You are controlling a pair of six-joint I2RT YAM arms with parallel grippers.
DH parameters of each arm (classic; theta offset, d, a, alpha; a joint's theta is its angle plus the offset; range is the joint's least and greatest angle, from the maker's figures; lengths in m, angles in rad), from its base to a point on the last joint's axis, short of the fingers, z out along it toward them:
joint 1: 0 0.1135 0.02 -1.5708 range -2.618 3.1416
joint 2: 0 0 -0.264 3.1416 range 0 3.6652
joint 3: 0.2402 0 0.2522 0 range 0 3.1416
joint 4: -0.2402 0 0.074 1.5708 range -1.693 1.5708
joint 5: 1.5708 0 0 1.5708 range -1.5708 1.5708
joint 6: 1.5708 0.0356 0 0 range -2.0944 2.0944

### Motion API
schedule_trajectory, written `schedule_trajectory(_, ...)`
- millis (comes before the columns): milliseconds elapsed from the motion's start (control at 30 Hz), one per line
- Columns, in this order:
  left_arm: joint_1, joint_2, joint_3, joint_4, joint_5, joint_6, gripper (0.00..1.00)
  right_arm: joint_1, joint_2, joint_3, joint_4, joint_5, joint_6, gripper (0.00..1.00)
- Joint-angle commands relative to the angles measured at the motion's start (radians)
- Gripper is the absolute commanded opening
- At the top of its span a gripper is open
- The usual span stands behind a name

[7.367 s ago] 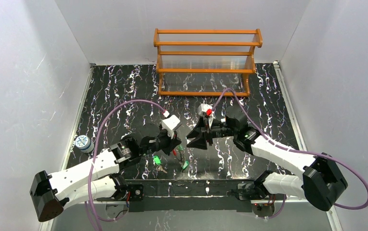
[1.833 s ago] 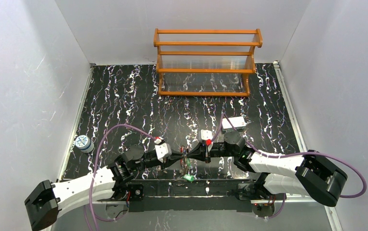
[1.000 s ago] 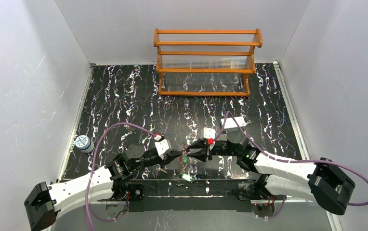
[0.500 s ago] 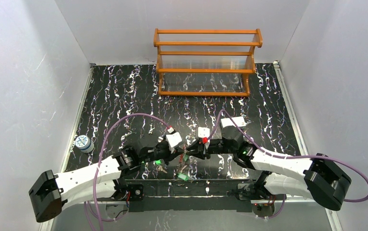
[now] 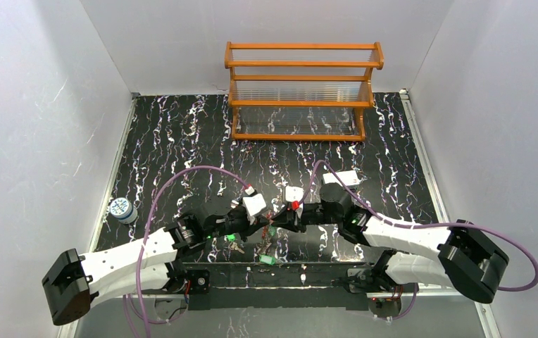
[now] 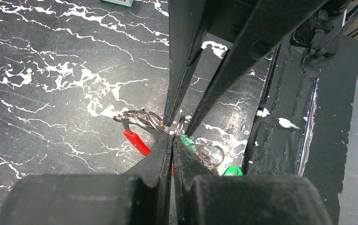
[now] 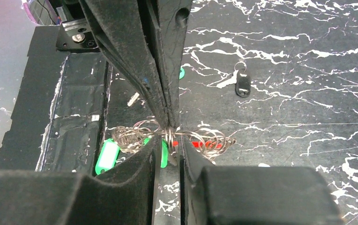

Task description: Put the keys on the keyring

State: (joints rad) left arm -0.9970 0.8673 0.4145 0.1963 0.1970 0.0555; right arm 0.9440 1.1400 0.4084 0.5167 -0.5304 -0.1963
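Note:
The keyring (image 6: 137, 142) is a red piece in a tangle of metal rings (image 7: 205, 144), held just above the table near its front edge. My left gripper (image 6: 173, 139) (image 5: 261, 225) is shut on one of its rings. My right gripper (image 7: 168, 140) (image 5: 274, 222) faces it tip to tip, jaws a narrow gap apart around the same ring (image 7: 167, 137). A green key (image 7: 107, 157) (image 5: 267, 260) hangs off the rings, a second green one (image 6: 186, 140) beside it. Another green key (image 5: 229, 238) lies left on the table.
A dark-headed key (image 7: 243, 83) lies on the black marbled table (image 5: 182, 141) by the left arm. A white box (image 5: 341, 178) sits behind the right wrist. A wooden rack (image 5: 301, 91) stands at the back. A small round tin (image 5: 120, 208) is at the left edge.
The left gripper carried the keyring slightly forward and down. The right gripper came down to meet it, and its jaws narrowed around the ring.

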Motion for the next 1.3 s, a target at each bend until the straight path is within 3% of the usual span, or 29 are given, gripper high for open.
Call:
schedule_trajectory(0, -0.003, -0.012, 0.014, 0.032, 0.024, 0.001, 0.00, 0.002, 0.022, 0.062, 0.036, -0.011, -0.016, 0.23)
schedule_trajectory(100, -0.004, -0.011, 0.012, 0.032, 0.025, -0.002, 0.00, 0.002, 0.032, 0.069, 0.031, -0.018, -0.015, 0.02)
schedule_trajectory(267, -0.003, -0.025, 0.006, 0.033, 0.011, 0.002, 0.01, 0.003, 0.027, 0.056, 0.049, -0.020, 0.002, 0.01)
schedule_trajectory(467, -0.003, -0.116, -0.047, 0.064, -0.038, 0.013, 0.21, 0.003, -0.014, -0.036, 0.210, 0.003, 0.070, 0.01)
schedule_trajectory(567, -0.004, -0.180, -0.103, 0.094, -0.052, 0.022, 0.26, 0.003, -0.026, -0.088, 0.329, 0.002, 0.111, 0.01)
schedule_trajectory(900, -0.004, -0.313, -0.220, 0.182, 0.006, 0.064, 0.27, 0.003, -0.017, -0.171, 0.588, -0.049, 0.186, 0.01)
schedule_trajectory(1267, -0.003, -0.268, -0.263, 0.384, 0.112, 0.059, 0.26, 0.002, -0.016, -0.172, 0.611, -0.094, 0.189, 0.01)
